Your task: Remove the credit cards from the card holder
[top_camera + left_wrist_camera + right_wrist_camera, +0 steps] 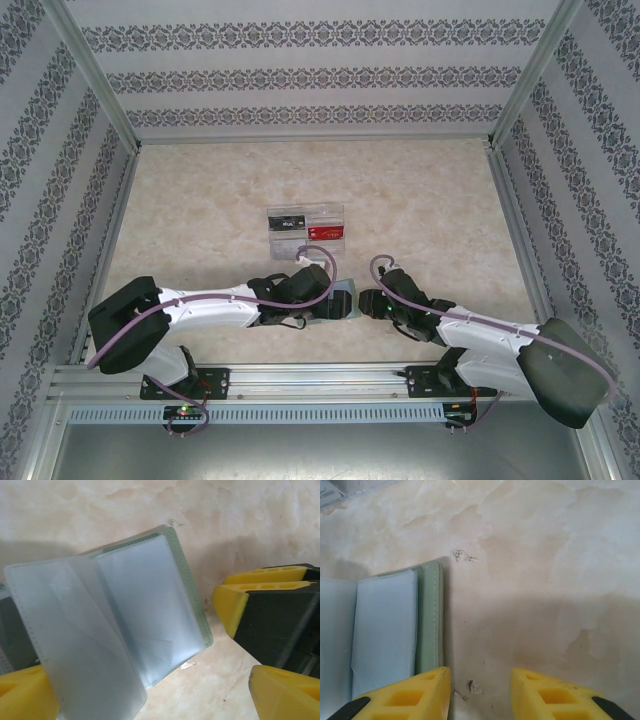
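Note:
The card holder [135,610] lies open on the table, grey-green outside with clear, pale blue sleeves that look empty. It sits between the wide-apart fingers of my left gripper [150,692], which is open; its left leaf rests against the left fingertip [22,692]. My right gripper [480,677] hovers just right of the card holder [427,620], open, with only bare table between its fingers. From above, both grippers meet at the card holder [338,308]. One red credit card [326,233] lies in the clear tray [305,216].
The clear divided tray stands behind the grippers at mid-table and also holds a dark card [287,222]. Small flecks of debris [464,556] lie on the marbled table. Patterned walls close in the table on three sides. The right gripper's yellow-and-black fingers [265,605] reach into the left wrist view.

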